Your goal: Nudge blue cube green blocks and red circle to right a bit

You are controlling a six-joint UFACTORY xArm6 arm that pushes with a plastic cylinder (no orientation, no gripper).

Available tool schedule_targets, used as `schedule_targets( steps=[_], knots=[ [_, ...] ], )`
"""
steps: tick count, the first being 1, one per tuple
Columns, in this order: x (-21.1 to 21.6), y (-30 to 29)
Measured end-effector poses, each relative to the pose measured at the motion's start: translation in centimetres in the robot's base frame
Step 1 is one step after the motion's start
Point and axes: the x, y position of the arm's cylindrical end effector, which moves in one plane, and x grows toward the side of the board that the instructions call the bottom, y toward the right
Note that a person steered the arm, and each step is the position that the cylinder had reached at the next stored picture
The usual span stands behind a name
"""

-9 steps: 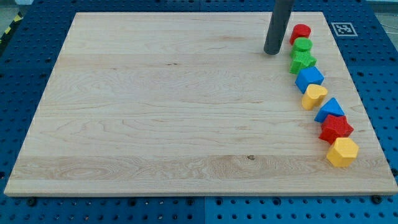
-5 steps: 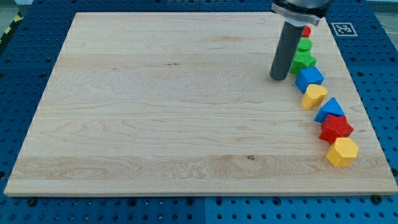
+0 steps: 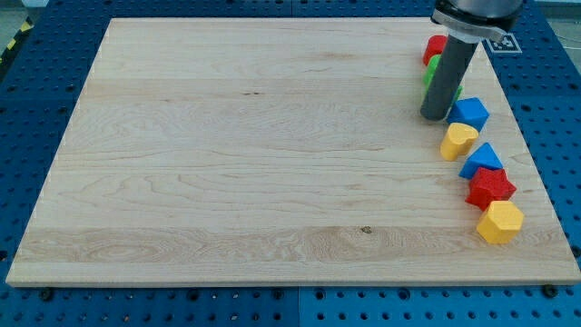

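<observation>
My tip (image 3: 437, 117) rests on the wooden board (image 3: 227, 182) near its right edge, touching the left side of the blue cube (image 3: 471, 113). The rod hides most of the green blocks (image 3: 428, 73); only slivers show at its left and right edges. The red circle (image 3: 434, 47) sits above them, partly hidden by the rod. The tip is just above the yellow heart (image 3: 458, 140).
Below the heart, a blue triangle (image 3: 481, 159), a red star (image 3: 491, 186) and a yellow hexagon (image 3: 499, 222) run down along the board's right edge. A black-and-white marker (image 3: 505, 42) lies off the board's top right corner.
My tip has moved down and to the right, from beside the red circle to the blue cube. The blue cube has shifted a little to the right.
</observation>
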Motion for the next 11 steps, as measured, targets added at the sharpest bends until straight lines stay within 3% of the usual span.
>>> schedule_targets(
  steps=[3, 6, 8, 11],
  knots=[
    [-3.1, -2.3],
    [-3.9, 0.5],
    [-8.0, -0.2],
    [-9.6, -1.2]
  ],
)
